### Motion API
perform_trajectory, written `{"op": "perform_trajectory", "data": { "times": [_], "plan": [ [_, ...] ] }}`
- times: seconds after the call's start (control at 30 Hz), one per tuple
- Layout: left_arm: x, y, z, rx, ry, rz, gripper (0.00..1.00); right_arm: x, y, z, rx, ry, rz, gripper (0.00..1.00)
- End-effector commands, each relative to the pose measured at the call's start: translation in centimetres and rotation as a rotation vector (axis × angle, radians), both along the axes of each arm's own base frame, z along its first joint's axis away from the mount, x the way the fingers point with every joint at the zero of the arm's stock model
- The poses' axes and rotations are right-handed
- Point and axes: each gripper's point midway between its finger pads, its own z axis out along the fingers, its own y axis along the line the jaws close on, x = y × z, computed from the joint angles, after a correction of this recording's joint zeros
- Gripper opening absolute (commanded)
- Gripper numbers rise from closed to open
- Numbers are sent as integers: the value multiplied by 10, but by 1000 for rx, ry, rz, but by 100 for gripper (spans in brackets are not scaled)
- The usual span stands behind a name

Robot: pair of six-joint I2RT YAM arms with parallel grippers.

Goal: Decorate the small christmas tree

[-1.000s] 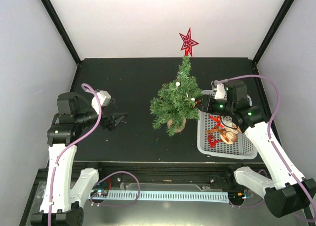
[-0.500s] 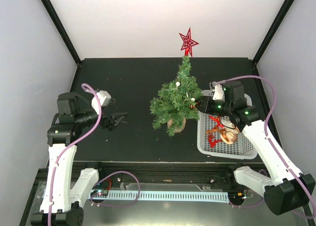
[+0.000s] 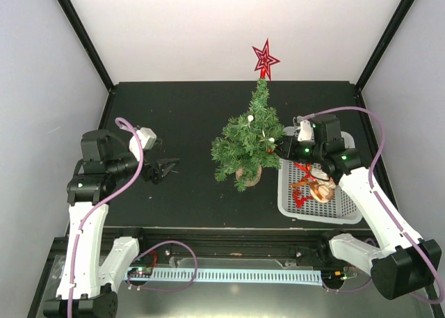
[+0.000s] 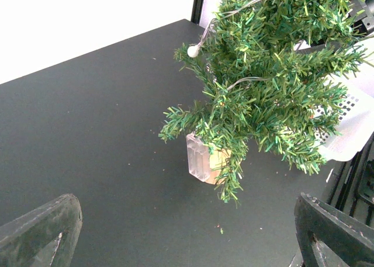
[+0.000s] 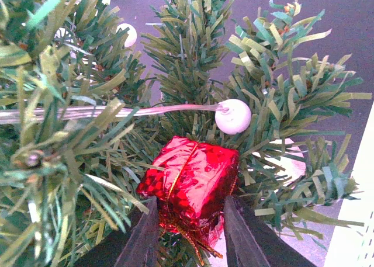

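The small christmas tree (image 3: pixel 247 138) stands mid-table on a tan wooden base (image 4: pixel 221 160), topped by a red star (image 3: pixel 265 58), with a clear wire of white bulbs (image 5: pixel 232 116) strung through its branches. My right gripper (image 5: pixel 190 229) is shut on a shiny red gift-box ornament (image 5: pixel 193 178) with gold thread, pressed into the tree's right-side branches (image 3: pixel 277 147). My left gripper (image 3: pixel 167 168) hangs open over the bare table left of the tree, its two dark fingers (image 4: pixel 41 229) wide apart with nothing between them.
A white basket (image 3: pixel 345 208) sits right of the tree, holding a reindeer figure (image 3: pixel 321 190) and red ornaments (image 3: pixel 303 172). A clear plastic block (image 4: pixel 197 157) leans against the tree's base. Black frame posts stand at the table's back corners.
The right gripper has barely moved at the tree's right-side branches, and its jaws closed tighter. The left arm has stayed still.
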Motion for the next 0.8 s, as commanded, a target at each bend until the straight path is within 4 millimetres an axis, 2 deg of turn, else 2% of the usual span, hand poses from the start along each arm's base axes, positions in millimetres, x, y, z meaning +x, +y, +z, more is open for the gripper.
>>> {"op": "perform_trajectory", "data": {
  "times": [0.0,0.23,0.47,0.77],
  "plan": [
    [0,0,6,-9,-24,-5,99,2,1,8,4,-39,-4,33],
    [0,0,7,-10,-26,-5,99,1,-7,18,-21,-69,-33,44],
    [-1,0,6,-7,-27,-1,99,-2,-18,29,-58,-109,-78,45],
    [-1,1,7,-7,-29,1,99,-2,-22,23,-78,-99,-91,46]
  ]
}}
